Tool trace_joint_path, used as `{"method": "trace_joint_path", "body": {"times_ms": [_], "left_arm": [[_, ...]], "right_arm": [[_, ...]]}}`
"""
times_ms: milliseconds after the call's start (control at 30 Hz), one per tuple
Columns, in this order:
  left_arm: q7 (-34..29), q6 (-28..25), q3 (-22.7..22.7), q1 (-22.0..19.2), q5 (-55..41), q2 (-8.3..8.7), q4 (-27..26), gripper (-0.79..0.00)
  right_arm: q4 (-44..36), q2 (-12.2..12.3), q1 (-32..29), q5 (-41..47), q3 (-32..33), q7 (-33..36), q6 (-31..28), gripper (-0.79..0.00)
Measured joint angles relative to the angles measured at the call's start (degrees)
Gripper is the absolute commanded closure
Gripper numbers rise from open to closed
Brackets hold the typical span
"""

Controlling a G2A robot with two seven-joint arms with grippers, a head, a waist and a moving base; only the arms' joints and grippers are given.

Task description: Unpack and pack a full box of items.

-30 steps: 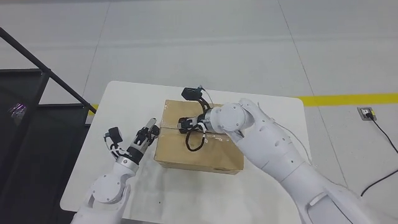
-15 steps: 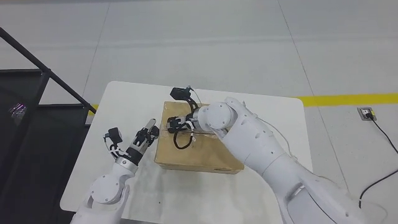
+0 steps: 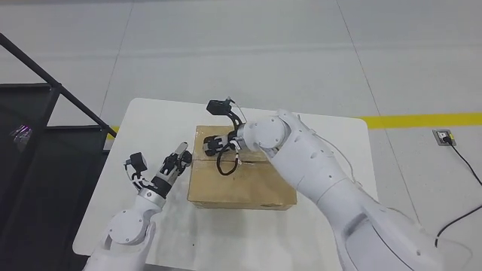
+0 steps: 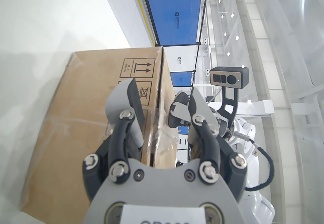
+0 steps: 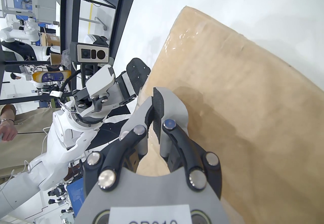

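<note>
**Box [image 3: 245, 188] shut and taped on the table [image 3: 151, 120]**

The cardboard box lies near the middle of the white table. Its top flaps are closed, and a strip of clear tape [image 5: 174, 40] shines along the seam. The side wall that faces the robot's left carries printed handling marks.

The left gripper [image 4: 160, 89] stands at that left side, level with the box's upper edge. Its fingers are spread apart, one in front of the printed wall and the other above the top face, so the edge runs between them. Whether either pad touches the cardboard cannot be told.

The right gripper [image 5: 155, 98] reaches across the box top to the same end, near the left gripper. Its fingers are pressed together, with the tips just over the taped top. Whether any tape is pinched between them cannot be told.
</note>
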Motion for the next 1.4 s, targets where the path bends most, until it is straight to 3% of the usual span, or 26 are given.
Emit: {"method": "trace_joint_path", "body": {"times_ms": [300,500,633,700,733,767,1233,1400], "left_arm": [[0.54,-0.01,-0.44,-0.13,-0.14,0.04,-0.04,-0.425],[1.07,0.07,-0.61,0.03,0.09,0.05,-0.74,-0.446],[2.18,-0.34,-1.15,0.46,-0.44,0.04,-1.63,-0.483],[2.52,-0.46,-1.48,0.65,-0.68,0.05,-2.00,-0.539],[2.67,-0.54,-1.71,0.80,-0.82,0.07,-2.30,-0.625],[2.76,-0.58,-1.89,0.94,-0.90,0.09,-2.55,-0.785],[2.85,0.15,-3.55,2.70,-0.73,0.35,-5.42,-0.785],[2.89,0.35,-3.83,2.97,-0.51,0.41,-5.87,-0.785]], "right_arm": [[-7.69,4.31,-2.76,-3.30,4.24,2.75,-0.13,0.000],[-20.26,8.79,-8.47,-7.61,9.21,4.45,3.27,0.000],[-31.38,12.11,-13.94,-12.83,13.34,7.73,9.18,0.000],[-35.38,13.26,-16.13,-15.57,14.78,9.22,12.67,0.000],[-37.50,13.90,-17.43,-17.64,15.54,9.84,15.26,0.000],[-38.83,14.30,-18.30,-19.29,15.97,10.09,17.32,0.000],[-45.28,17.96,-25.61,-25.43,24.66,12.32,27.93,0.000],[-45.23,18.28,-26.20,-25.18,25.51,12.78,28.78,0.000]]}}
